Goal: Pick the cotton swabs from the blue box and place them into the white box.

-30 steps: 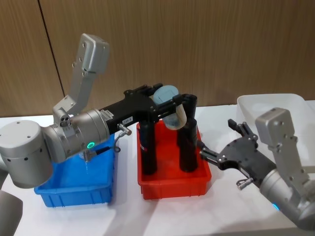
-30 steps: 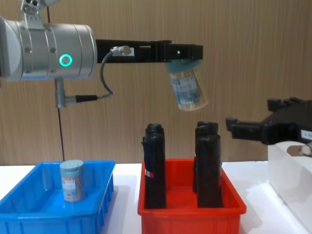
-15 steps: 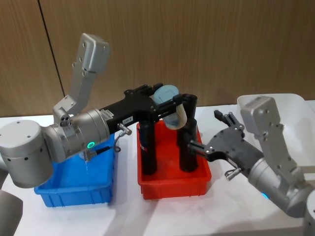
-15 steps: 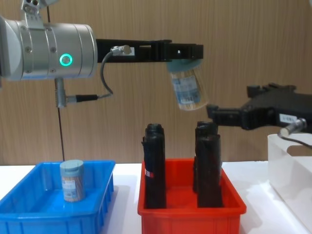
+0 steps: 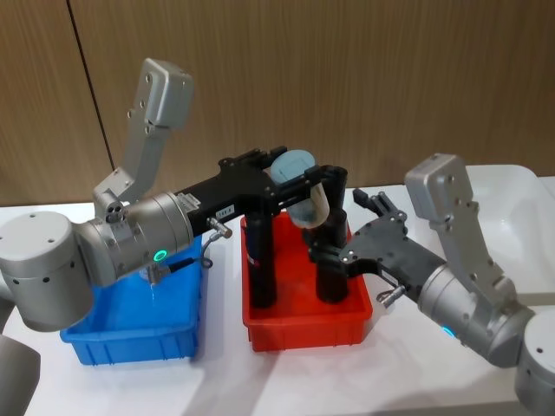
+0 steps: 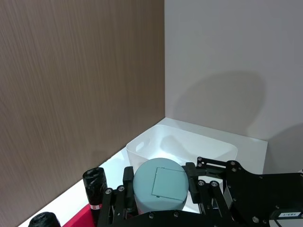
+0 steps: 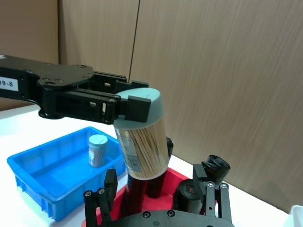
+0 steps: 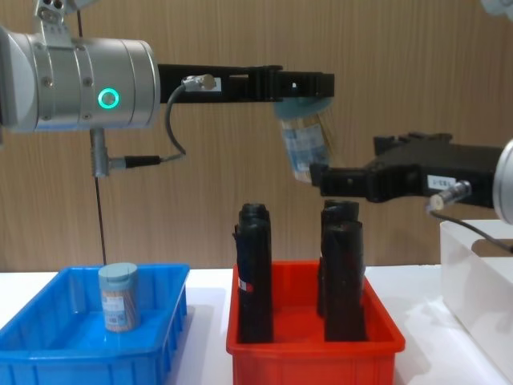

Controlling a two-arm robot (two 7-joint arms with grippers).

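Observation:
A jar of cotton swabs (image 5: 301, 192) with a pale blue-grey lid hangs tilted high above the red bin, and my left gripper (image 5: 295, 184) is shut on the lid (image 6: 160, 183) itself. Seen from the chest, the jar (image 8: 304, 149) hangs from the left gripper (image 8: 303, 90). My right gripper (image 5: 338, 227) is open, and its fingers (image 7: 110, 189) stand on either side of the jar's base (image 7: 142, 146) without touching it. A second jar (image 8: 119, 297) stands upright in the blue box (image 8: 48, 353). The white box (image 5: 512, 186) is at the far right.
A red bin (image 5: 303, 325) between the blue and white boxes holds tall black rolls (image 8: 255, 273) standing upright, directly beneath the held jar. The rolls' tops reach close under the right gripper (image 8: 321, 178). A wood-panelled wall closes the back.
My right gripper has swung left from near the white box to the held jar, its fingers now flanking the jar's base. The left arm and jar have stayed still.

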